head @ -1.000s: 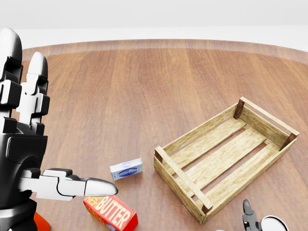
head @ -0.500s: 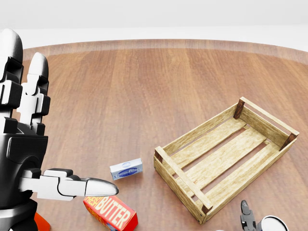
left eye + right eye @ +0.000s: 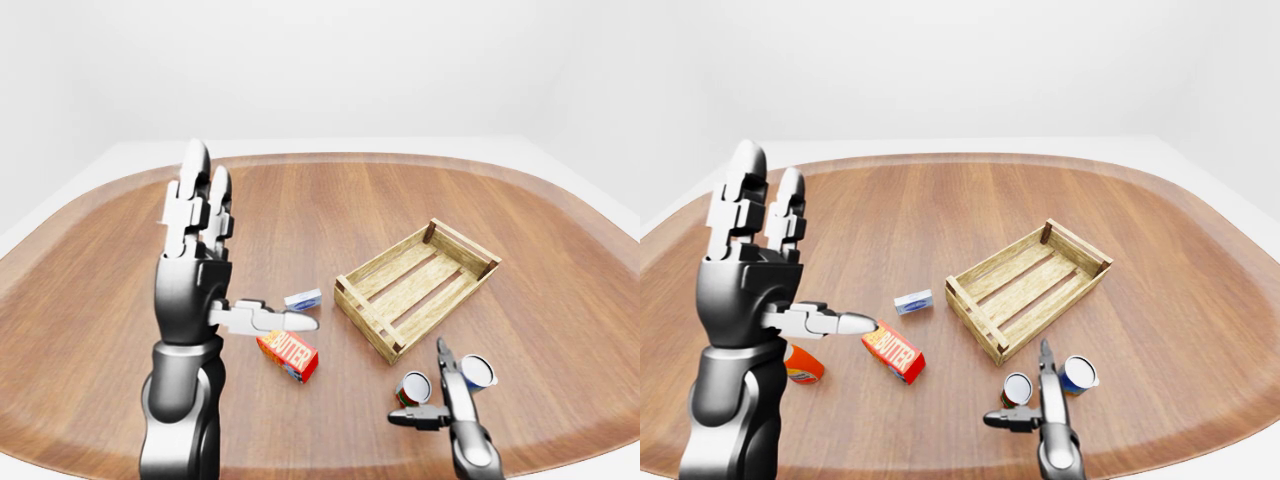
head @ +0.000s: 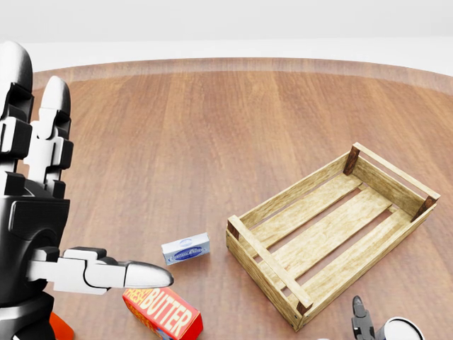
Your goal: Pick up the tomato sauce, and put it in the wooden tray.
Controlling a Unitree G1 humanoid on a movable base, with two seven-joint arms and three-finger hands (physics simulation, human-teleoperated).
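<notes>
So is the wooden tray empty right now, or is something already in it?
Empty. The wooden tray shows only its bare slats in all views; both cans stand outside it on the table.

Slatted wooden tray sits right of centre on the rectangular wooden table in the left-eye view. Small blue-and-white box lies just left of the tray; red butter box lies below that. Two upright cans, red-labelled and blue-labelled, stand side by side below the tray. Orange bottle lies left of the butter box in the right-eye view.
</notes>
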